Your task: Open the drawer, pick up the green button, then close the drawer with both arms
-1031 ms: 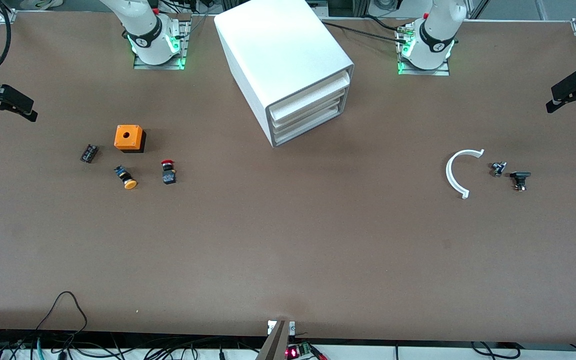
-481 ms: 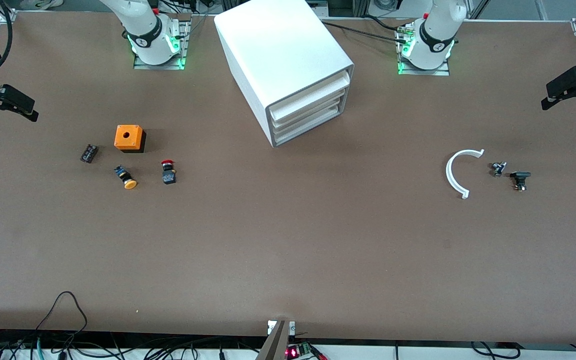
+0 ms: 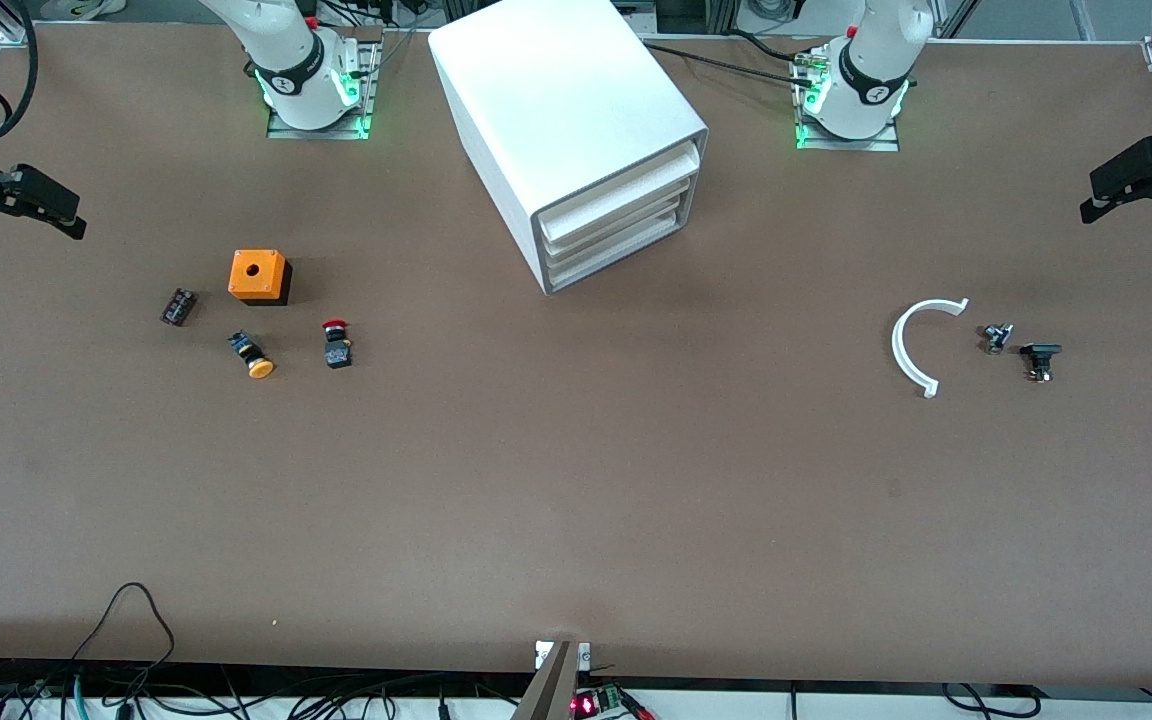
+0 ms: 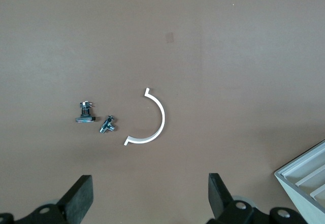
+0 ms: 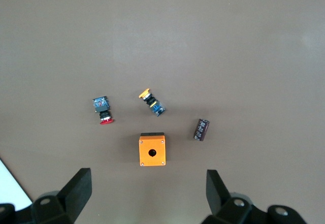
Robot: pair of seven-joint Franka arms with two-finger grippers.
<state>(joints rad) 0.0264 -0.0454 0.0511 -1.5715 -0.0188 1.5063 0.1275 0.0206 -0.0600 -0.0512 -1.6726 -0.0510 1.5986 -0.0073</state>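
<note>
The white cabinet (image 3: 566,120) stands between the arm bases; its corner shows in the left wrist view (image 4: 304,178). All three drawers are shut, and the lowest drawer (image 3: 626,250) sits flush. No green-capped button is in view. My left gripper (image 3: 1146,195) hangs open and empty over the left arm's end of the table, and a white curved piece and two small metal parts lie ahead of its open jaws in the left wrist view (image 4: 151,203). My right gripper (image 3: 6,205) hangs open and empty over the right arm's end, above an orange box in the right wrist view (image 5: 147,198).
Toward the right arm's end lie an orange box (image 3: 258,275), a yellow-capped button (image 3: 254,356), a red-capped button (image 3: 336,343) and a small dark part (image 3: 177,306). Toward the left arm's end lie a white curved piece (image 3: 916,345) and two small metal parts (image 3: 996,337).
Both grippers have drifted a little toward the middle of the table. Nothing on the table has moved.
</note>
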